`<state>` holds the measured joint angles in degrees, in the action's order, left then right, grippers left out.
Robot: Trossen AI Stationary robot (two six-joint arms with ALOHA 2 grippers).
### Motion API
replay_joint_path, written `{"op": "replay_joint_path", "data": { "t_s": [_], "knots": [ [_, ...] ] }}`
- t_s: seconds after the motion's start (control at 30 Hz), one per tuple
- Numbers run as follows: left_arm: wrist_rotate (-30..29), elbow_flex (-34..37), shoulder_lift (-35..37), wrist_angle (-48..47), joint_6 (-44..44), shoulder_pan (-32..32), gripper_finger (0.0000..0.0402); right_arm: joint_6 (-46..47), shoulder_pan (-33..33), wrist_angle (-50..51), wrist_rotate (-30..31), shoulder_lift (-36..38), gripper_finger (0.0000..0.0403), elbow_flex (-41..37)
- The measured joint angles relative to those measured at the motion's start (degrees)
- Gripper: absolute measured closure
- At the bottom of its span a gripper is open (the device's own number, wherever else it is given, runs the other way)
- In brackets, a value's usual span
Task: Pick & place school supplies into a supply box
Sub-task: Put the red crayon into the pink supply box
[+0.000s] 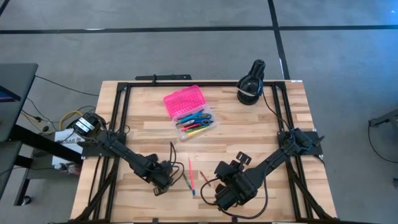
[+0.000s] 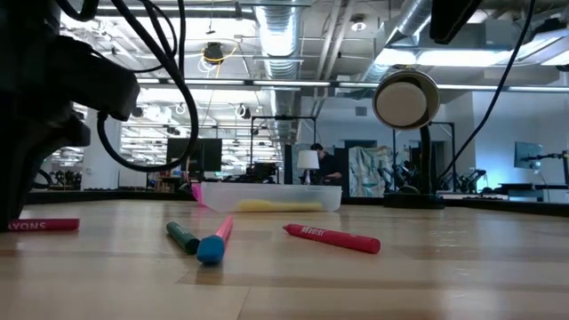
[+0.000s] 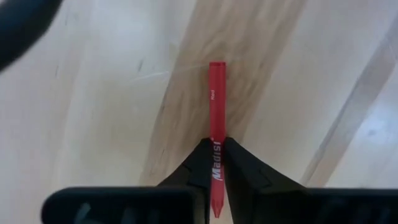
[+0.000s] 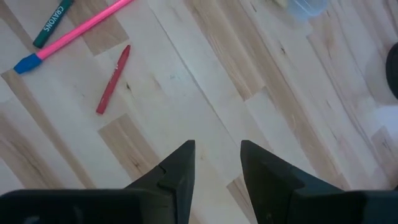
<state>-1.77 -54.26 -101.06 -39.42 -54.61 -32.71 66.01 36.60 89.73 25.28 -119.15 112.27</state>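
— Biggest thing first: where's the supply box (image 1: 189, 111) from here?

— Toward the far side of the counter (image 1: 267, 140), lid flipped open, some pens and the scissors already in the clear base. From the left hand (image 1: 163, 179) it lies at about one o'clock, well apart.

— And that left hand, has it got something?

— Yes, clenched on a red crayon (image 3: 215, 134). Its wrist camera shows the two fingers pinching the crayon near one end, the long axis running straight out ahead of the fingers, flat along the wood.

— The right hand (image 4: 216, 167)?

— Released, fingers spread over bare boards near the front edge, holding nothing. At its ten o'clock lie another red crayon (image 4: 114, 79), a pink pen with a blue cap (image 4: 71, 34) and a green crayon (image 4: 53, 22), all slanting the same way.

— So which arm moves?

— I'd say the left: lift, swing toward one o'clock, and turn the crayon to lie along the box's length.
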Motion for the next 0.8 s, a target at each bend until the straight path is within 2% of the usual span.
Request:
{"op": "replay_joint_path", "data": {
  "t_s": [0.2,0.43,0.57,0.8],
  "knots": [
    [0.4,0.0,0.1,0.2,7.5,1.7,0.0389,1.8,0.0,-0.1,0.0,0.0,0.0281,0.0],
    [0.9,0.4,2.3,0.9,8.5,4.2,0.0388,3.6,0.4,-0.5,0.0,0.0,0.0281,0.0],
    [-4.5,0.7,3.7,2.6,9.0,6.2,0.0394,4.5,0.5,-0.6,0.0,0.0,0.0281,0.0],
    [-2.6,0.3,6.1,8.2,11.5,10.2,0.0394,5.2,0.5,-0.9,-0.3,0.0,0.0281,0.0]
  ]
}}
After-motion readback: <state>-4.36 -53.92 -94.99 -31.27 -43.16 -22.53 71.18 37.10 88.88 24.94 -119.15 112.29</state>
